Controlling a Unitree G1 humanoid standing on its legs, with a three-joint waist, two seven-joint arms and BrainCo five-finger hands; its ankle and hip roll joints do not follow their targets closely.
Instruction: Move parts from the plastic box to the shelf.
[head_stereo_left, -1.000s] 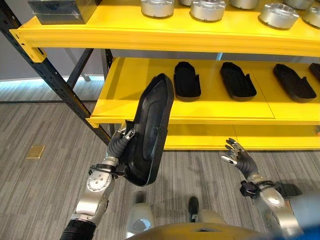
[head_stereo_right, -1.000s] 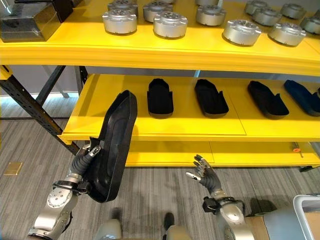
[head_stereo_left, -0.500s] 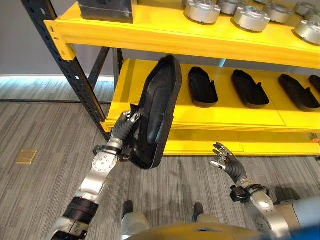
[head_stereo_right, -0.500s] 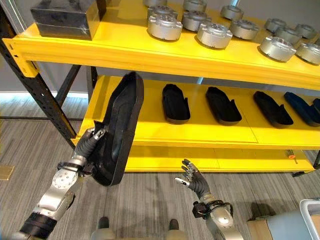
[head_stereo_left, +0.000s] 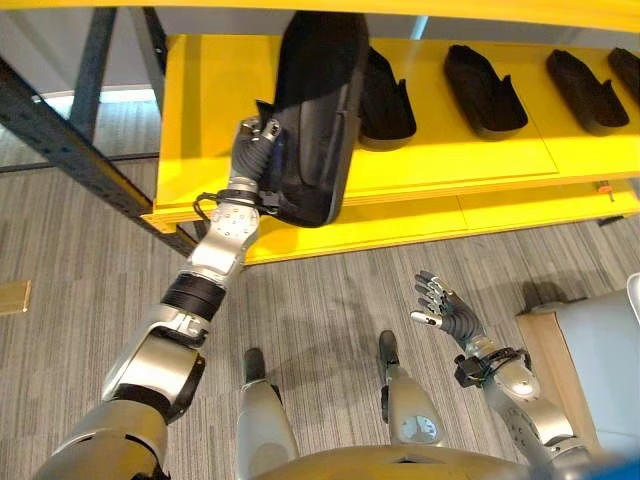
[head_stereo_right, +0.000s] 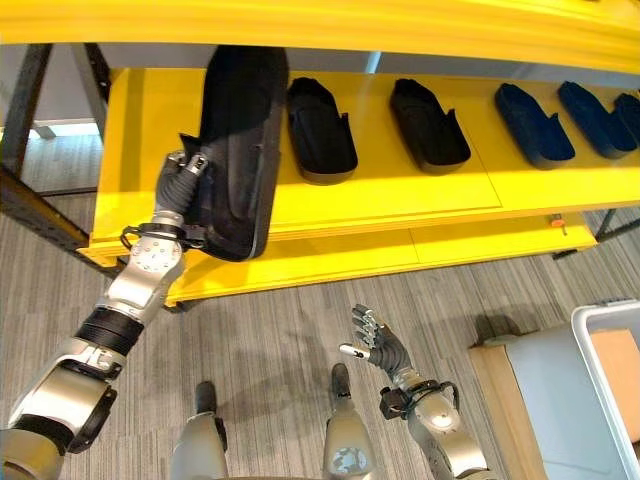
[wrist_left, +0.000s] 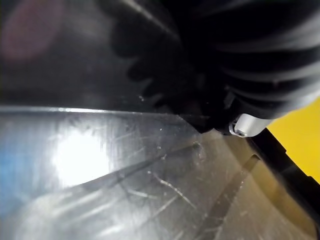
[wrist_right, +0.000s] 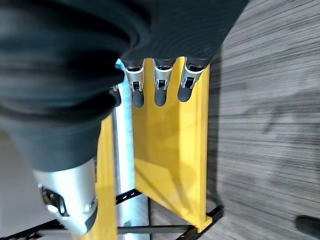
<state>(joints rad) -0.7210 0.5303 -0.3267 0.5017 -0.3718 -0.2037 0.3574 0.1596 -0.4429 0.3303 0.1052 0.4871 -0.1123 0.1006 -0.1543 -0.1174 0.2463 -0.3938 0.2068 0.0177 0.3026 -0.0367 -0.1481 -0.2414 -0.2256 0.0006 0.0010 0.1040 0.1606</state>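
A long black moulded part (head_stereo_left: 315, 100) stands on end over the left of the yellow lower shelf (head_stereo_left: 200, 120), its lower tip near the shelf's front edge. My left hand (head_stereo_left: 252, 160) is shut on its rim from behind, arm stretched forward; the left wrist view has the part's glossy surface (wrist_left: 125, 175) right against the hand. Several similar black parts (head_stereo_left: 388, 90) lie in a row on the same shelf to the right. My right hand (head_stereo_left: 450, 318) hangs low over the floor, open and holding nothing, fingers (wrist_right: 160, 85) straight.
The plastic box's pale rim (head_stereo_right: 584, 345) shows at the right edge, resting on a wooden stand (head_stereo_right: 500, 390). A dark steel upright (head_stereo_left: 60, 140) of the rack crosses at the left. Grey plank floor lies in front of the shelf.
The camera has tipped down, so most of the upper shelf has left the picture. My left arm has reached forward and carried the black part over the lower shelf. The right hand stays low and open.
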